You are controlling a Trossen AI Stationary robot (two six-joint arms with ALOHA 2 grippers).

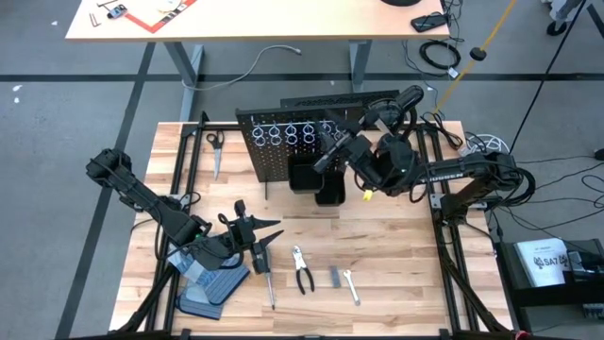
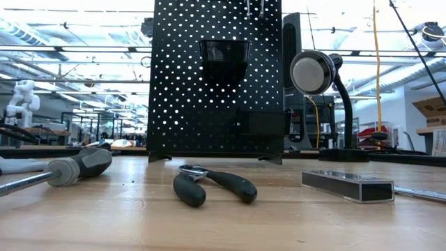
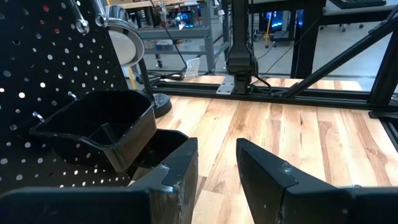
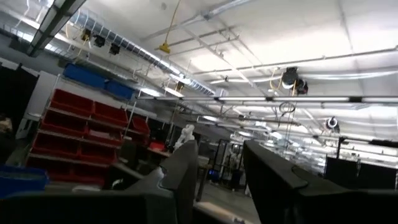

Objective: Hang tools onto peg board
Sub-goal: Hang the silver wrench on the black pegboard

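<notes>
Your right gripper [image 1: 326, 161], fingers parted and empty, hovers by the peg board [image 1: 283, 142]; swing carelessly and you could topple that panel.

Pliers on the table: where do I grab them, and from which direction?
Grip the pliers across both dark handles, just behind the pivot. They lie flat with open wood on both sides, handles slightly splayed, so come straight down from above, with the fingers straddling the pair.
</notes>
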